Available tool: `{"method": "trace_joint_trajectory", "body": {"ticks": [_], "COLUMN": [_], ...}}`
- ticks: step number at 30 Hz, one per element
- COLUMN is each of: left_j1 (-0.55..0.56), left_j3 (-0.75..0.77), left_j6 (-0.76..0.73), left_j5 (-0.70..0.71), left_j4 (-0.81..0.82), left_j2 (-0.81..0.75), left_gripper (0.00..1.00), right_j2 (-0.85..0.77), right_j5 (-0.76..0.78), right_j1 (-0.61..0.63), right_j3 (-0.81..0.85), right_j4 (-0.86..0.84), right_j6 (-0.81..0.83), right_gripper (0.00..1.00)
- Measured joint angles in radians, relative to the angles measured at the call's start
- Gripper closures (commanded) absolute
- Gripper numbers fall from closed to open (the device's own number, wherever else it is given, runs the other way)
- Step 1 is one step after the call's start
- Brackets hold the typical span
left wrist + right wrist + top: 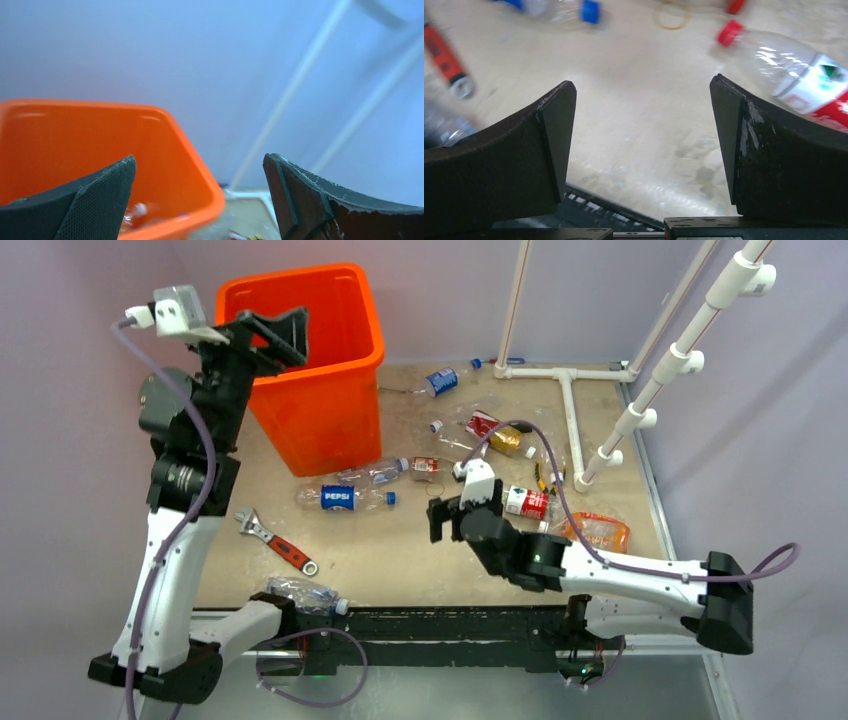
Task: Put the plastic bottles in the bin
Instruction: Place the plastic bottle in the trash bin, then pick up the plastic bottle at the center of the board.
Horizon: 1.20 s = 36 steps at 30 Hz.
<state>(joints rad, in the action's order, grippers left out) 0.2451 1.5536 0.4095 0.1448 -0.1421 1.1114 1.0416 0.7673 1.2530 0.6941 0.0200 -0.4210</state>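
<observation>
My left hand (200,165) hangs wide open and empty above the bin (75,135); something clear lies at its bottom. My right hand (644,100), also open, holds nothing. Many plastic bottles (345,497) are left on the bench (400,560).

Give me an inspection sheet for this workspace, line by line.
Surface: tan wooden tabletop, stained and littered.
Job's things: tall bright-orange plastic bin upright at far left; clear Pepsi-labelled bottle lying in front of it; red-labelled clear bottle beside the right gripper; crushed clear bottle at the near edge; more bottles scattered towards the back.
Clutter: red-handled metal wrench lying near the left arm.
Grippers: left gripper open and empty above the bin; right gripper open and empty, low over the table.
Cables: purple cable along the left arm; second purple cable along the right arm.
Surroundings: white plastic pipe frame at far right; lilac walls.
</observation>
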Motion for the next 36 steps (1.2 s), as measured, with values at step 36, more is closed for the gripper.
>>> {"method": "trace_joint_trajectory", "body": {"ticks": [36], "left_j1": [0.239], "left_j3": [-0.866], "left_j6": [0.175], "left_j5": [-0.624], "left_j4": [0.249], "left_j2": [-0.362], "left_gripper": [0.01], "right_j2": [0.562], "right_j5": [-0.350], "right_j1": [-0.596], "right_j3": [0.222], "right_j4": [0.180], "right_j6": [0.111], "right_gripper": [0.04]}}
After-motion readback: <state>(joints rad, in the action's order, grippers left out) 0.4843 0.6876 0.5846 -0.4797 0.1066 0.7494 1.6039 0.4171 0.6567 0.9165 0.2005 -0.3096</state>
